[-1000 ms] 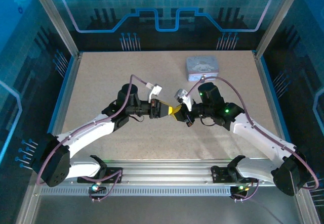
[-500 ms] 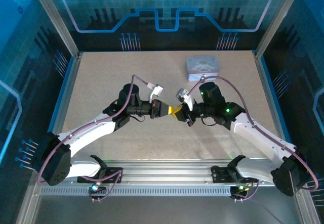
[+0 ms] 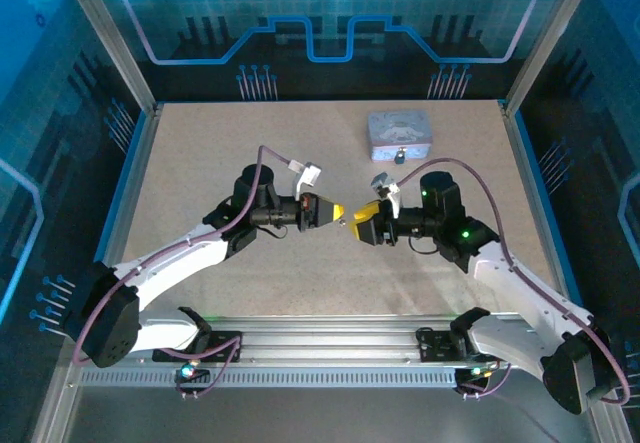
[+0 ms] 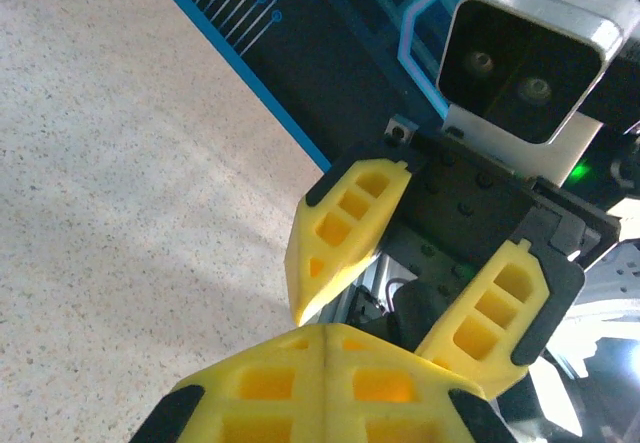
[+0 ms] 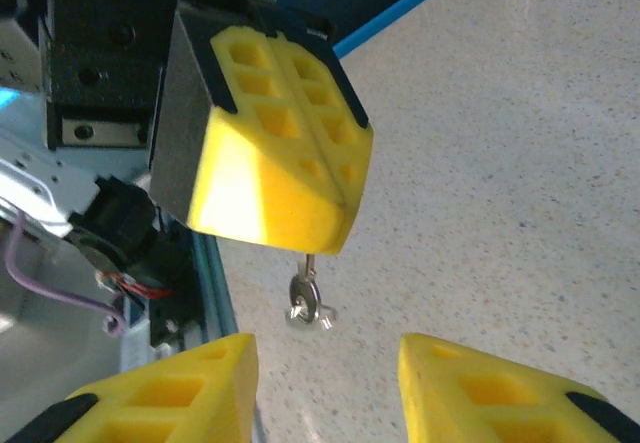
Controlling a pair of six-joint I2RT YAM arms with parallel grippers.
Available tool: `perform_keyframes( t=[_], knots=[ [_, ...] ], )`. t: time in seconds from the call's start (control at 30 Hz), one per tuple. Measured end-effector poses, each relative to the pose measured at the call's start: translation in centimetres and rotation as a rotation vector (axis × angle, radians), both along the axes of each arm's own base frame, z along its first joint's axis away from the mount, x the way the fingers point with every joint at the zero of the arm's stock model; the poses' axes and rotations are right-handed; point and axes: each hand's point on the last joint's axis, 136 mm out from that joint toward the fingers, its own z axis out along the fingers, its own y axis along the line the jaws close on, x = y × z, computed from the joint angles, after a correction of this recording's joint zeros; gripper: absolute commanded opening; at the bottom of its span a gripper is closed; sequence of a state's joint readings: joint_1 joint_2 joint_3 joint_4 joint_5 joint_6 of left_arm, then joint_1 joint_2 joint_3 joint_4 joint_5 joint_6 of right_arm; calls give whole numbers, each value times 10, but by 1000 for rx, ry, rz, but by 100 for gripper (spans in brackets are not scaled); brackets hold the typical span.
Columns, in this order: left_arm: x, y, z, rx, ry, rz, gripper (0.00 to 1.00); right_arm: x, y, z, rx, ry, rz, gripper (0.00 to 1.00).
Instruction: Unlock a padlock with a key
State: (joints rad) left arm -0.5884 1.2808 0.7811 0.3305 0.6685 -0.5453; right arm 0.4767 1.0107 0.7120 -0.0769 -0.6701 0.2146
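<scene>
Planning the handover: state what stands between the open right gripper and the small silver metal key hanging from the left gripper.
Nothing visible. The small silver metal key hangs free below the shut left gripper, with open air between it and the open right gripper.

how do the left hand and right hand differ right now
The left hand has its fingers pressed shut; the right hand has its fingers spread apart. The left hand pinches the key, which hangs below its tips; the right hand holds nothing. Shared: both have yellow fingers and face each other tip to tip over the table.
</scene>
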Motion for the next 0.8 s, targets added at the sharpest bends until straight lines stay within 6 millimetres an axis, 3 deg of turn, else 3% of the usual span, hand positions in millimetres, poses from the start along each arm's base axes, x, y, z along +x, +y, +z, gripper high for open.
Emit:
perform_keyframes(
  t=[0.4, 0.8],
  knots=[
    [5, 1, 3, -6, -11, 24, 0, 8, 12, 4, 103, 50, -10, 43],
    [7, 1, 2, -3, -14, 38, 0, 4, 24, -3, 107, 89, 27, 41]
  ],
)
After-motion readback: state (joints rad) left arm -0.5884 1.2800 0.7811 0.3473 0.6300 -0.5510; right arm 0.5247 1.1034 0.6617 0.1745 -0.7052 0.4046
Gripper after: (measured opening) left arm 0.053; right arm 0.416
